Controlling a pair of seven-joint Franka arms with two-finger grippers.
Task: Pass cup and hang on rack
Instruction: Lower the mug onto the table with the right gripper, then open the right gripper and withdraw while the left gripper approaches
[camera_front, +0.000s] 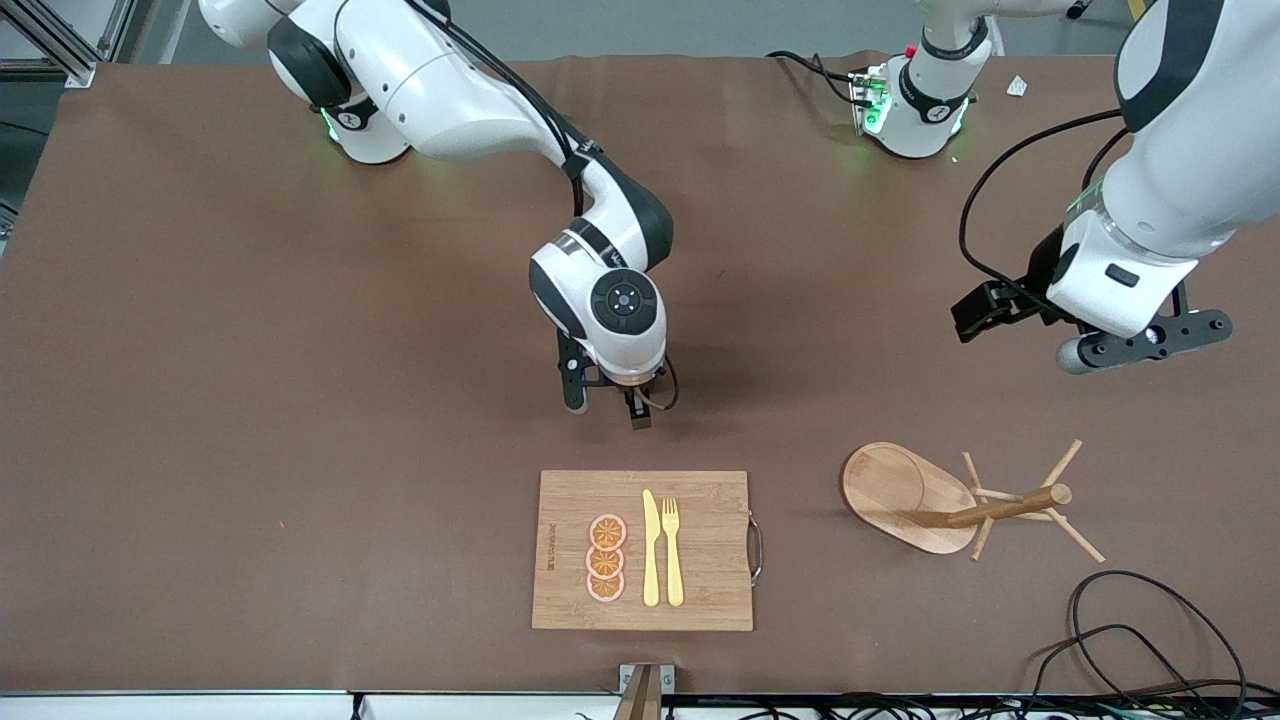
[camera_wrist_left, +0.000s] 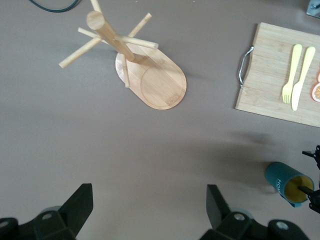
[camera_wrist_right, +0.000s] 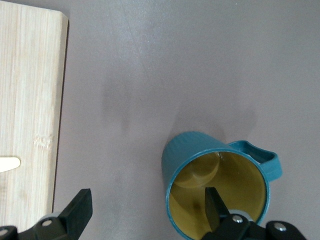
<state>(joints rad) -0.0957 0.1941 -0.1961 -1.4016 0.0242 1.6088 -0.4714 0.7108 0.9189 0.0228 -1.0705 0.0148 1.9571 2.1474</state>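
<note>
The cup (camera_wrist_right: 215, 190), dark teal with a mustard-yellow inside, stands upright on the brown table just farther from the front camera than the cutting board; its loop handle (camera_wrist_right: 262, 160) sticks out sideways. My right gripper (camera_wrist_right: 147, 200) hangs open over it, one finger (camera_wrist_right: 212, 205) inside the mouth and the other well outside, not pinching the wall. In the front view the right gripper (camera_front: 606, 405) hides the cup. The cup (camera_wrist_left: 287, 182) also shows in the left wrist view. The wooden rack (camera_front: 890, 480) stands toward the left arm's end. My left gripper (camera_wrist_left: 149, 195) waits open over bare table beside the rack (camera_wrist_left: 160, 82).
A bamboo cutting board (camera_front: 700, 540) with a metal handle carries a yellow knife (camera_front: 651, 550), a yellow fork (camera_front: 672, 550) and three orange slices (camera_front: 606, 558). A black cable (camera_front: 1150, 620) loops on the table near the front edge, by the rack.
</note>
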